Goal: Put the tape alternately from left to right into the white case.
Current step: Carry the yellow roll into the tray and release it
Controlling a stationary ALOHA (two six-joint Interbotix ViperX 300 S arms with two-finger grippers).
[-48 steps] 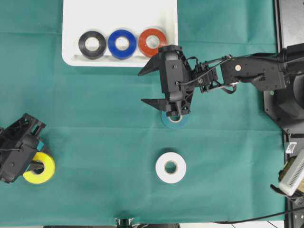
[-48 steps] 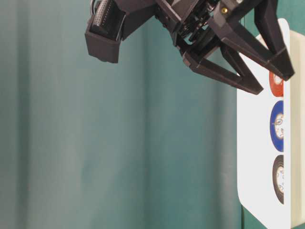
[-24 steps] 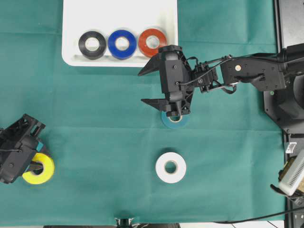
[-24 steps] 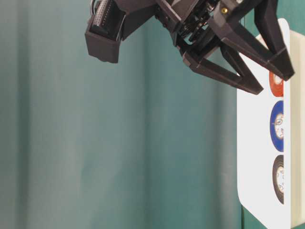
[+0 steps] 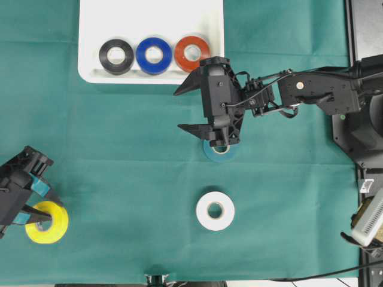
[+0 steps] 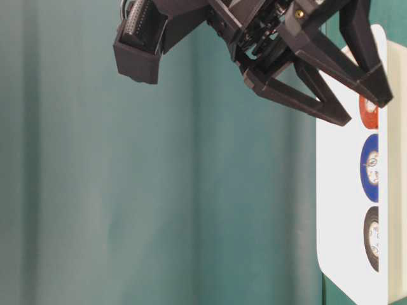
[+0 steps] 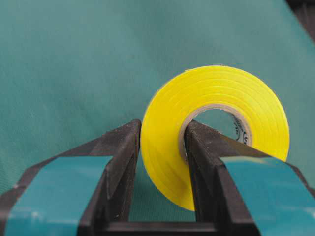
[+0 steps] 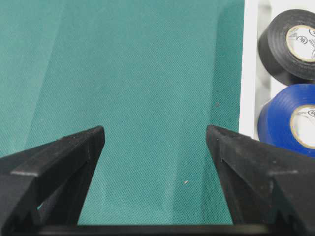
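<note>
Tape sorting, three rolls in and three to go.

Black [image 5: 116,55], blue [image 5: 154,55] and red [image 5: 192,53] rolls of tape already sit in a row along the near rim of the shallow white plastic case [image 5: 96,18] at the top of the green cloth. My left claw [image 7: 162,155] is clenched on the yellow tape roll [image 7: 216,142], one finger through its core, near the left edge of the cloth and well apart from the case. My right claw [image 5: 190,109] hangs released, jaws wide, above the teal roll [image 5: 210,153]; the white roll [image 5: 215,210] lies untouched below it.
</note>
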